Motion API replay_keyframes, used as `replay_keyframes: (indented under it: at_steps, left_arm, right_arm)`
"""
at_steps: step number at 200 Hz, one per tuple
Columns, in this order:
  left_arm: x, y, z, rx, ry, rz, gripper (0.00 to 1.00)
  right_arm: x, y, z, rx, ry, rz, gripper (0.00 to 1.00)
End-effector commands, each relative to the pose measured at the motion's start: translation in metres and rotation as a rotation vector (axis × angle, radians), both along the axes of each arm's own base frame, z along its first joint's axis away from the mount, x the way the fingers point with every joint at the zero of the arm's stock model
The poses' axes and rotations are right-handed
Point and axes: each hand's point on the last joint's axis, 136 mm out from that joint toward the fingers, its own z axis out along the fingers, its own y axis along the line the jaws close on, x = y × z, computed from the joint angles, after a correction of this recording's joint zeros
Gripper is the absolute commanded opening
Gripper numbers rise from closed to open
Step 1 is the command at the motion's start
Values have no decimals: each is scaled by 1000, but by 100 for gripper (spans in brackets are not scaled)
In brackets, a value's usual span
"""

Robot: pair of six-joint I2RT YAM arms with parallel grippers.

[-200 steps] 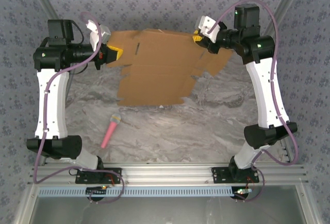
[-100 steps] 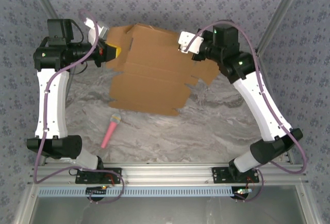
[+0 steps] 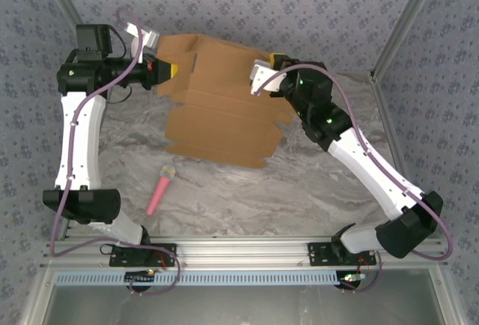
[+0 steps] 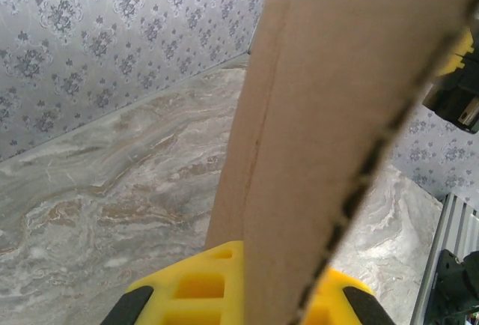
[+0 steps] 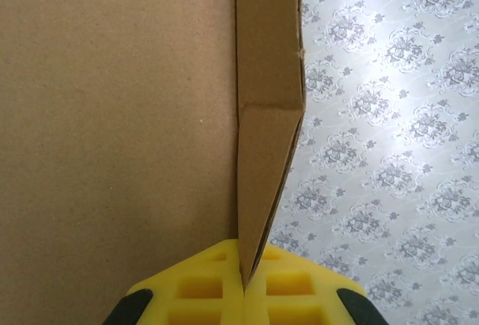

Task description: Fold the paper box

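From above, the right arm had swung in across the worktop [image 3: 314, 183] over the last second. Its tool [image 3: 263, 72] now sat much nearer the left tool [image 3: 166, 70], both well beyond the pink stick [image 3: 161, 190]. The paper box [image 3: 221, 119], still a flat brown sheet, had come along with it. Its right-hand flap was drawn inward, so the sheet looked narrower than before and had shifted towards the stick's side. I took that as the first side fold getting under way, with the left-hand flap already held by the left tool. The sheet hung between the two tools, beyond the stick and apart from it. Its far edge was held up and its near edge pointed back towards the stick. As far as I could judge, its longer run went across from one tool to the other, a little skewed.

At the left wrist, the left tool [image 4: 243, 295] was clenched on the cardboard [image 4: 329, 93], which rose steeply from the yellow pads, worktop [image 4: 112, 183] behind.

At the right wrist, the right tool [image 5: 243, 289] was pinched tight on a creased flap of the cardboard [image 5: 112, 115], standing edge-on beside the broad panel.
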Motion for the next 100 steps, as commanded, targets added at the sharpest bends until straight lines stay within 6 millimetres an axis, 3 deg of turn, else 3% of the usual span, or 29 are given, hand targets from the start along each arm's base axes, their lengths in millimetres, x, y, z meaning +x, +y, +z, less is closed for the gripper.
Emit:
replay_keyframes:
  at_steps: [1, 26, 46, 70, 100]
  left_arm:
    - [-3, -1, 38, -62, -93, -21, 2]
    - [5, 2, 30, -63, -67, -15, 2]
    - [7, 3, 27, -50, -71, -17, 7]
    - [9, 6, 26, -22, -106, -12, 29]
    - [7, 12, 29, 6, -163, -3, 53]
  right_arm:
    - [1, -24, 0, -36, -61, -121, 0]
    - [-4, -26, -6, -50, -52, -116, 0]
    - [-18, -26, -13, 17, 100, -52, 0]
    - [-42, -28, -13, 143, 311, 23, 0]
    - [-66, -34, -25, 254, 551, 47, 0]
